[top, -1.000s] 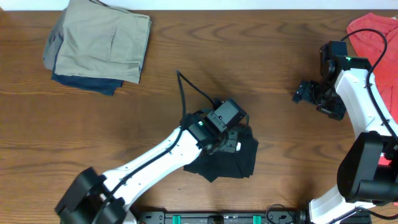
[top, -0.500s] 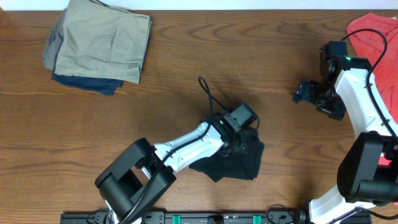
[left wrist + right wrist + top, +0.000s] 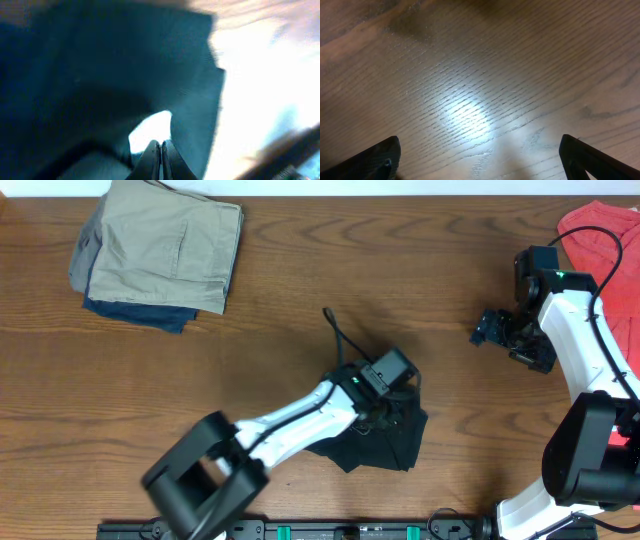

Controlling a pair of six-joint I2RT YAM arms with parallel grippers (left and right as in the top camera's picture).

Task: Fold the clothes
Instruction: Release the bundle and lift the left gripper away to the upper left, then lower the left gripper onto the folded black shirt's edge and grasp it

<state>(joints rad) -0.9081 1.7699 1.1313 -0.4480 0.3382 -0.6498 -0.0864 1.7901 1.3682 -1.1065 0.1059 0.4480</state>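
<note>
While the right claw (image 3: 488, 330) hangs spread wide over the bare counter (image 3: 300, 270) far right, the left claw (image 3: 161, 150) sits clenched amid the crumpled black T-shirt (image 3: 395, 442) near centre.

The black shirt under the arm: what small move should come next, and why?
Probably open the left gripper, shut amid the folds, to let go of the black T-shirt and move away, now that it lies bunched in a heap. The right gripper hangs open, far off over the table.

You're at a robot lab bench: wood-grain table (image 3: 250, 370), mounting rail (image 3: 350, 531) along its near edge, folded garments (image 3: 160, 255) far left.
</note>
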